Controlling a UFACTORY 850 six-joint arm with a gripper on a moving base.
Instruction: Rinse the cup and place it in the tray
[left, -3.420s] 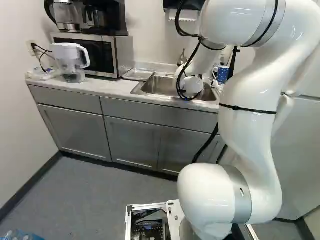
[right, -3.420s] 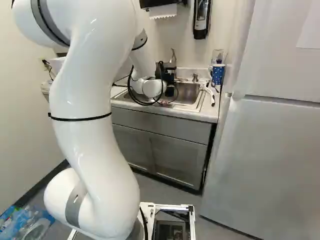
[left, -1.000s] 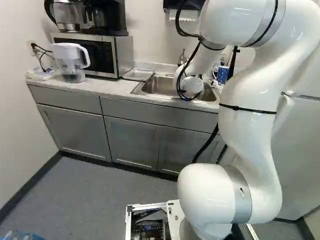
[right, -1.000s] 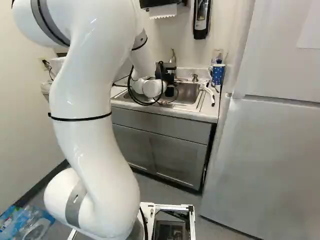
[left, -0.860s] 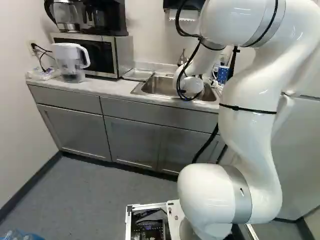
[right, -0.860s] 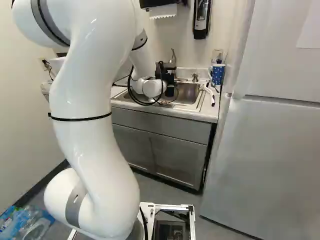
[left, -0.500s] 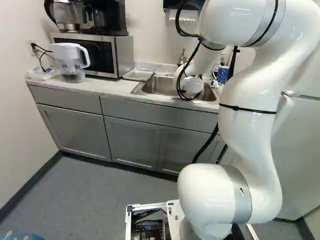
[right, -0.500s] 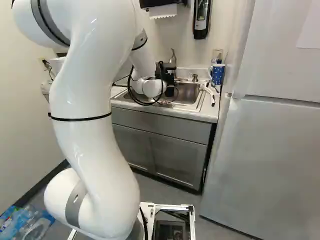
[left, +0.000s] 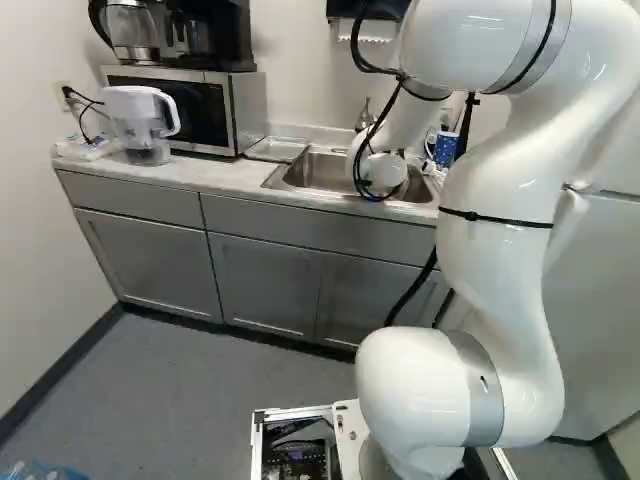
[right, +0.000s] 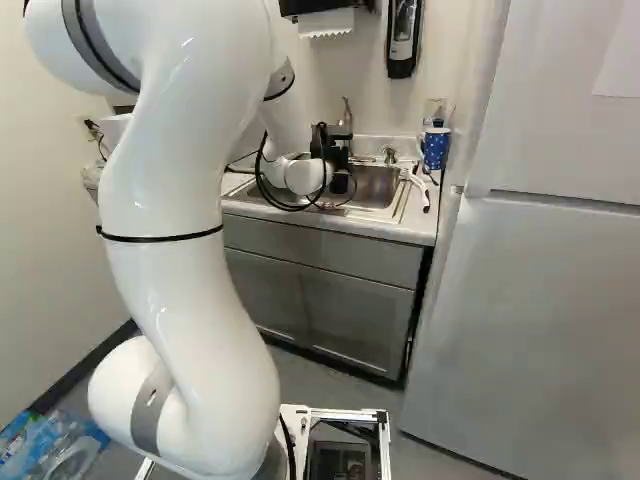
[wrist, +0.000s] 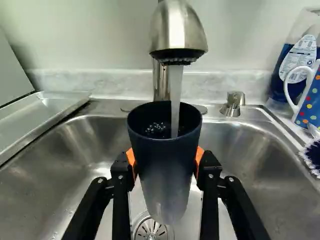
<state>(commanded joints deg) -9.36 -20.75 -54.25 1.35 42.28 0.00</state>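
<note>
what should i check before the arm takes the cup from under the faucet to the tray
1. Grip on cup: ok, the gripper has its orange pads against both sides of the cup.
2. Cup upright: ok, its mouth faces up.
3. Water off: not ok, the stream runs from the faucet into the cup.
4. Cup clear of faucet: ok, a gap filled only by the stream shows above the rim.
5. Inside clean: cannot tell, it is dark with bubbles in it.
6. Tray in place: ok, the tray lies beside the sink basin.
</note>
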